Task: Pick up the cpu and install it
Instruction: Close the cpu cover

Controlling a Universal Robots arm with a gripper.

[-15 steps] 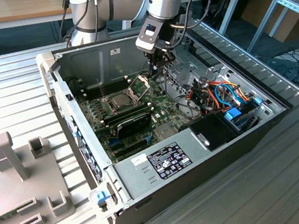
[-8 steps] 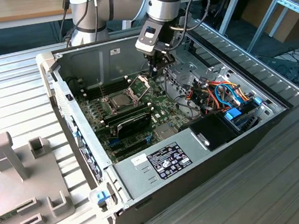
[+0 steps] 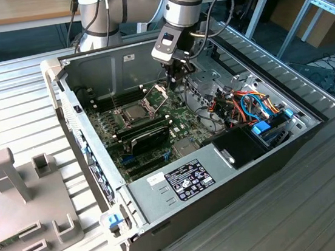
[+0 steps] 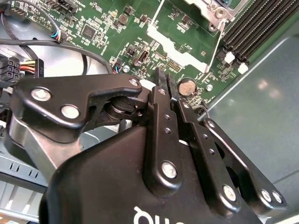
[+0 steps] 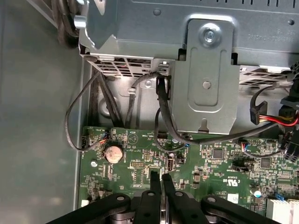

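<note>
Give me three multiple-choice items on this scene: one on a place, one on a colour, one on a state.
1. The cpu lies:
A. on the board
B. on the table outside the case
C. on top of the power supply

2. The board is:
A. blue
B. red
C. green

3. The gripper is:
A. spread wide open
B. shut
C. clamped on a red cable

Answers:
1. A: in the exterior view its silver top sits in the middle of the board.
2. C: the board is green in both wrist views.
3. B: in both wrist views the two fingers stand side by side, close together above the board.
</note>
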